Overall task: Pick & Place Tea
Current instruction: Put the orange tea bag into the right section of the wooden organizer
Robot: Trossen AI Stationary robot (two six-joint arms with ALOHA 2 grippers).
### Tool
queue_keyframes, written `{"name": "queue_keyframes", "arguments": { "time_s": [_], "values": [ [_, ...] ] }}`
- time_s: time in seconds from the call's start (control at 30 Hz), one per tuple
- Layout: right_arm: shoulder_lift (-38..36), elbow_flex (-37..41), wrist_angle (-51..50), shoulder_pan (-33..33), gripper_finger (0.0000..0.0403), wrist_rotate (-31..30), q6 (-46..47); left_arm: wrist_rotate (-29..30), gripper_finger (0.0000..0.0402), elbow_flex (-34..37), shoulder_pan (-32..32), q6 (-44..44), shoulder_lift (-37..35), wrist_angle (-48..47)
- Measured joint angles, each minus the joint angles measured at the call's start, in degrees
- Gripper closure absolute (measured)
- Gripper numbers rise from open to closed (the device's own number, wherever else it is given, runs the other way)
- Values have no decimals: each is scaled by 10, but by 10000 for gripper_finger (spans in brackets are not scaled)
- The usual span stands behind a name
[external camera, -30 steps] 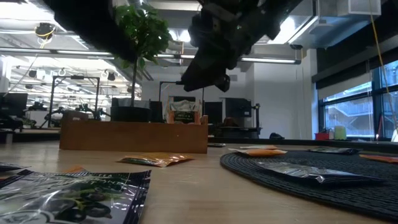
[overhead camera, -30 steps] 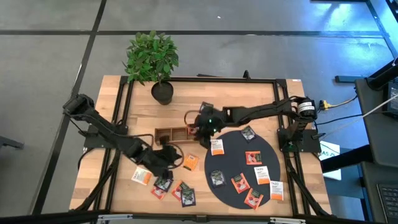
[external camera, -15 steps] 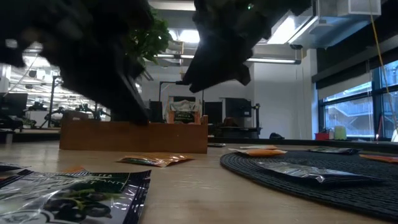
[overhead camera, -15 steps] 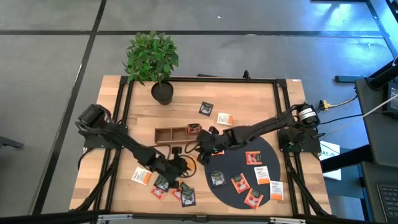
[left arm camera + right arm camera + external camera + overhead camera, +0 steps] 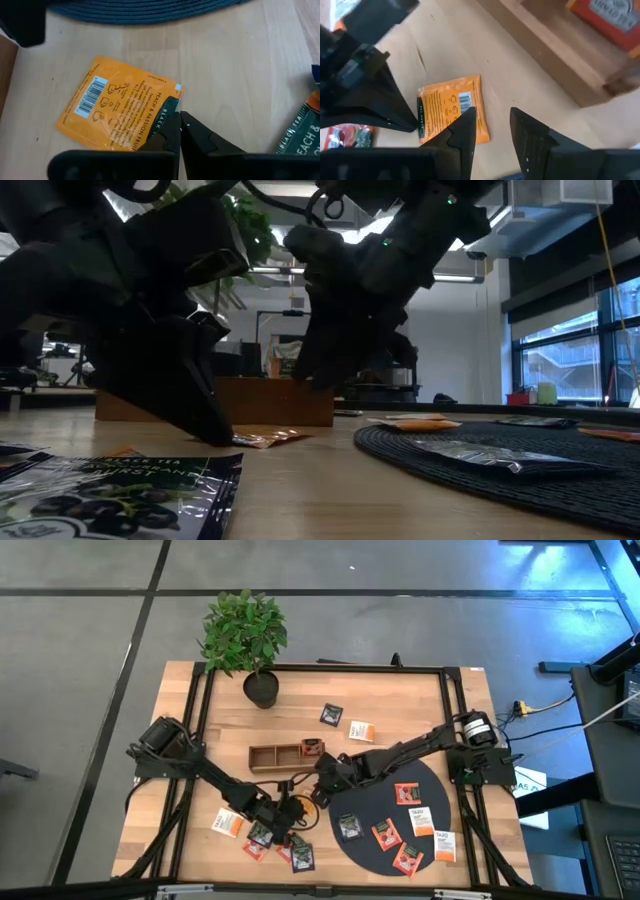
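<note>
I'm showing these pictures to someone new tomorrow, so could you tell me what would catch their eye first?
Probably both dark arms meeting over one orange tea bag lying on the bare wood between the wooden tray and the round black mat. The left gripper is shut at the bag's edge, and the right gripper hangs open just above it. After that, the leafy potted plant at the table's far edge.

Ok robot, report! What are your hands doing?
Left gripper shut at orange tea bag's edge. Right gripper open just above it. Nothing blocking.
</note>
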State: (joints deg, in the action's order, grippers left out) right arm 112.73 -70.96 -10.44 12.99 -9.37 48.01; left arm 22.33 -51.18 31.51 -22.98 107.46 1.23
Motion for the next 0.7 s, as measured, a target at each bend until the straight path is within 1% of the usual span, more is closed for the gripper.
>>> {"name": "queue_keyframes", "arguments": {
  "time_s": [0.13, 0.37, 0.5, 0.6, 0.7],
  "values": [
    [2, 0, 5, 3, 281, 0, 27, 6, 399, 0, 6, 2, -1, -2],
    [2, 0, 20, 3, 281, 0, 28, 59, 399, 2, 20, 30, -32, -5],
    [2, 0, 28, 3, 281, 0, 28, 79, 399, 2, 16, 28, -29, -14],
    [2, 0, 34, 3, 281, 0, 28, 77, 399, 2, 8, 19, -18, -20],
    [2, 0, 34, 3, 281, 0, 27, 58, 400, 2, -2, 12, -4, -17]
  ]
}}
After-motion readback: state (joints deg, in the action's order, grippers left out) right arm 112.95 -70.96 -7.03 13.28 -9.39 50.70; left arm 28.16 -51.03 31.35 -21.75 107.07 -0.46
